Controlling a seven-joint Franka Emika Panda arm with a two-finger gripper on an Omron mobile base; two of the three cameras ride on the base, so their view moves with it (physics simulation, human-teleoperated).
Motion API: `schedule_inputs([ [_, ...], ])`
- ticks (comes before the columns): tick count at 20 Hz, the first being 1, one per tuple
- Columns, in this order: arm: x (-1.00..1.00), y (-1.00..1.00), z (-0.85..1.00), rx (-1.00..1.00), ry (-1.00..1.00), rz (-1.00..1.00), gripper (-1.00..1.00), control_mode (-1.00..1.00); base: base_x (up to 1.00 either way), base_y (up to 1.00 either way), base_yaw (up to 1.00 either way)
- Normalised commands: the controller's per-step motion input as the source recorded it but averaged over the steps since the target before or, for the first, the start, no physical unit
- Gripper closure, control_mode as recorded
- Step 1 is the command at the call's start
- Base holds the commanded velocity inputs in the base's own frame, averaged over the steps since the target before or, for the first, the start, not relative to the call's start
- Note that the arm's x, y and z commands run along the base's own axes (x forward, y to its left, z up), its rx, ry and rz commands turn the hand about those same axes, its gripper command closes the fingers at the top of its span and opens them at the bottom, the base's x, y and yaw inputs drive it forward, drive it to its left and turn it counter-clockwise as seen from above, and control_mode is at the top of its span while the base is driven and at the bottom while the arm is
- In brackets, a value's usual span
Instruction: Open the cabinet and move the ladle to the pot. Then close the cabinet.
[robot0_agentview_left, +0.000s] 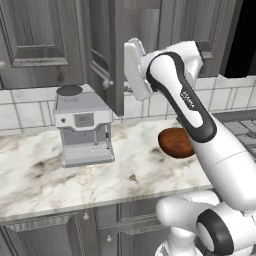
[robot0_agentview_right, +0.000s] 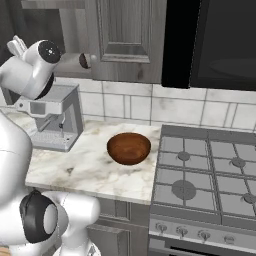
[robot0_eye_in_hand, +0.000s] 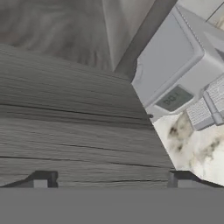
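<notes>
Mostly hidden behind the arm, cabinet (robot0_agentview_left: 114, 55) door ajar, fingers (robot0_eye_in_hand: 40, 179) spread wide, wooden bowl (robot0_agentview_left: 175, 142) half covered

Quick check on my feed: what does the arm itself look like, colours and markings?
A glossy white arm of rounded segments with dark grey to black joint bands, small lettering on one band. The gripper has two small dark finger tips.
</notes>
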Motion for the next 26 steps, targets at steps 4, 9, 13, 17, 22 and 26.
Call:
schedule_inputs([
  [4, -0.04, 0.01, 0.3, 0.0, -0.07, 0.0, -1.0, -1.0, 0.0, 0.0, 0.0],
  [9, 0.0, -0.98, 0.43, -0.17, -0.09, -0.17, -1.0, -1.0, 0.0, 0.0, 0.0],
  [13, -0.01, -1.0, 0.19, -0.26, -0.05, -0.21, -1.0, -1.0, 0.0, 0.0, 0.0],
  [17, 0.0, -1.0, 0.13, -0.28, -0.04, -0.17, -1.0, -1.0, 0.0, 0.0, 0.0],
  [22, 0.0, -0.98, 0.0, -0.07, 0.0, -0.02, -1.0, -1.0, 0.0, 0.0, 0.0],
  [26, 0.1, -0.61, 0.0, 0.0, -0.01, 0.04, -1.0, -1.0, 0.0, 0.0, 0.0],
])
